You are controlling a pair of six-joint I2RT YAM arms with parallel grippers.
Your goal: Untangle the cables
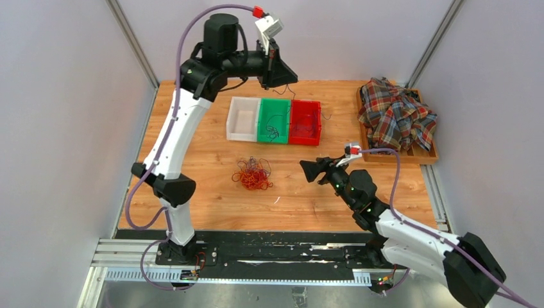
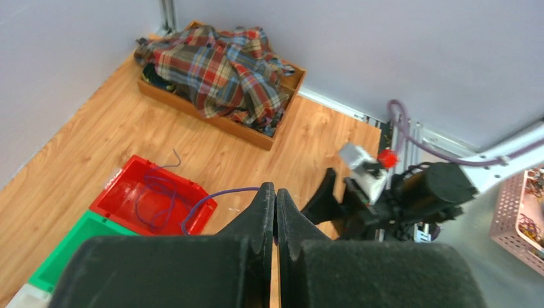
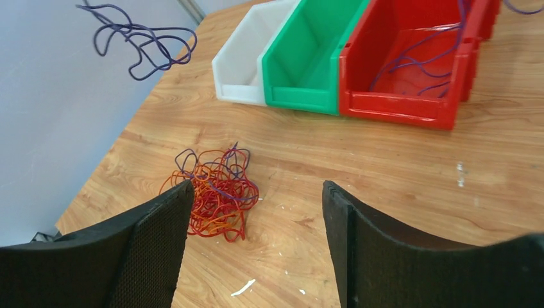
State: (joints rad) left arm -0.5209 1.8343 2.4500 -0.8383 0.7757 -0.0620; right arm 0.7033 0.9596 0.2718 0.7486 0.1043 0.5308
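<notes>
Overhead, the tangle of cables (image 1: 252, 174) lies mid-table (image 1: 212, 205), nearer than the red bin (image 1: 305, 137). The left gripper (image 1: 290, 77) is raised above the bins' far side. The right gripper (image 1: 306, 171) hovers right of the tangle, apart from it.

From the left wrist, the claw is clenched, and a purple cable (image 2: 221, 192) leads from its tips, so it looks pinched there.

From the right wrist, the claw is released with nothing between its fingers. The tangle lies just beyond the left finger, and the purple cable dangles in the air, far left.

White arms (image 1: 173, 135) carry black joints (image 1: 173, 189) — and lilac hoses (image 1: 181, 48).
</notes>
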